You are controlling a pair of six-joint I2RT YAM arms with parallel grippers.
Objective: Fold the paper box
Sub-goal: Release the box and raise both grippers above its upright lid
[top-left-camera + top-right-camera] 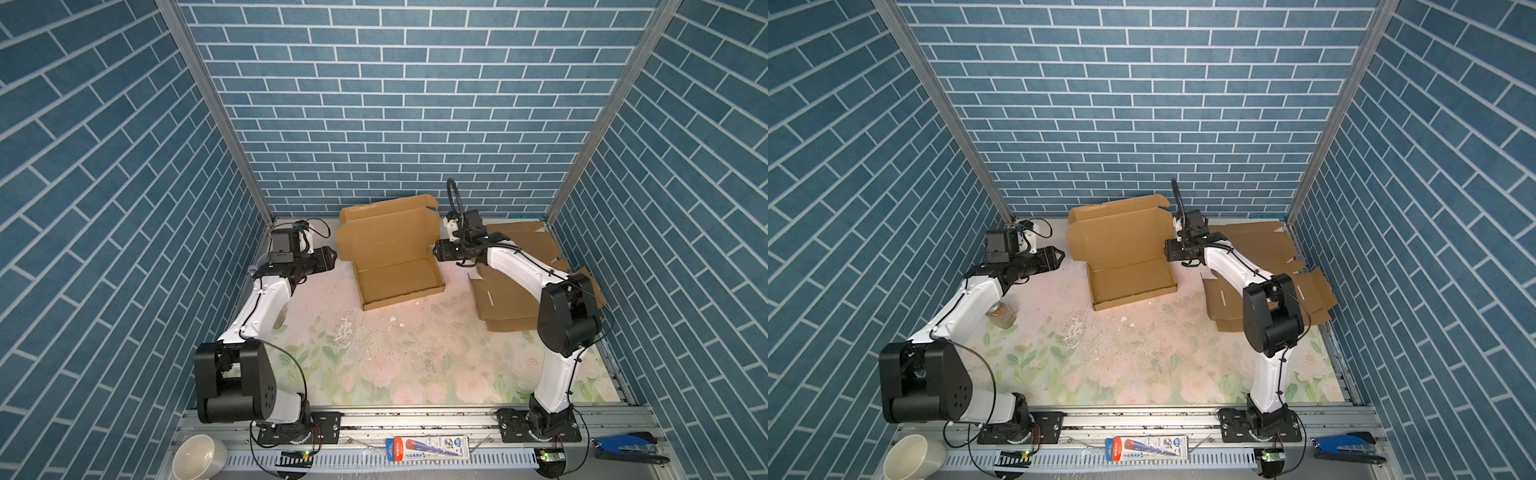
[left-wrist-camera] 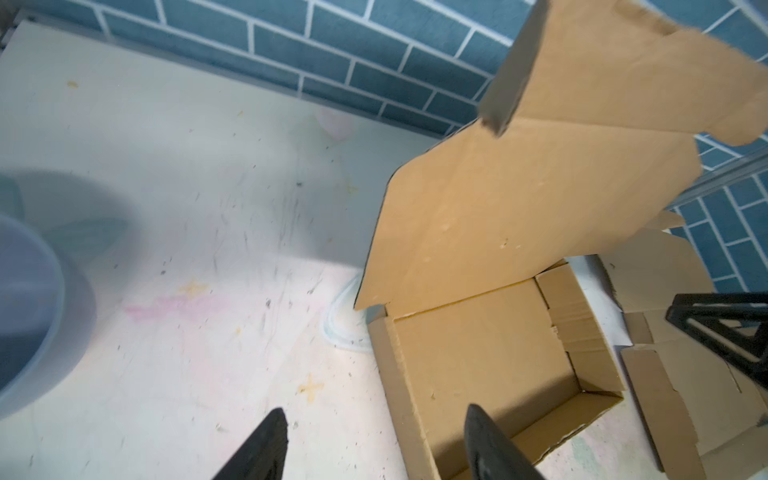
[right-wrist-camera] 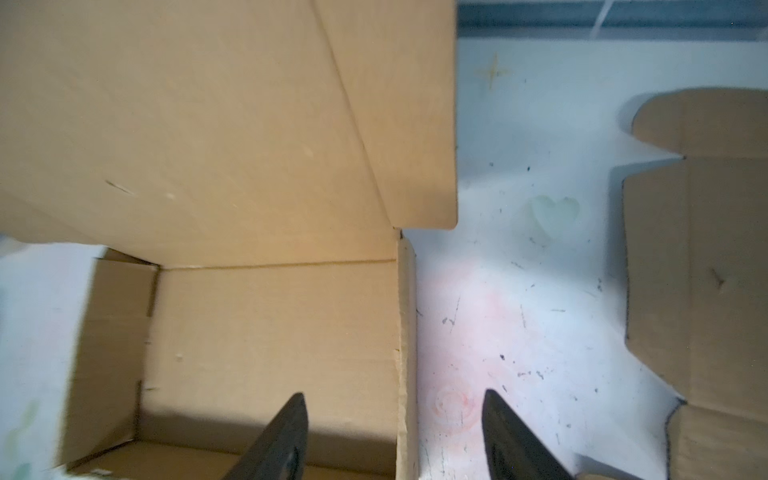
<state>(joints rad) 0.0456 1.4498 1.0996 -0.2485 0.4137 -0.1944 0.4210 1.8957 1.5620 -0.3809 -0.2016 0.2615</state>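
**Cardboard box open at the back of the bench, both grippers spread**

Floral-printed bench carries the paper box at its back centre. The box's tray walls are up, and its lid is raised, leaning toward the brick wall. Flat cardboard sheets lie to the right of it, partly under the right arm.

The left gripper hangs just beside the box's left side, its fingers spread and holding nothing. The right gripper sits at the box's right rear corner, also spread. One finger is over the tray and the other over the bench, with the box's side wall between them. Whether either finger touches that wall is hard to tell. A small jar stands under the left forearm.
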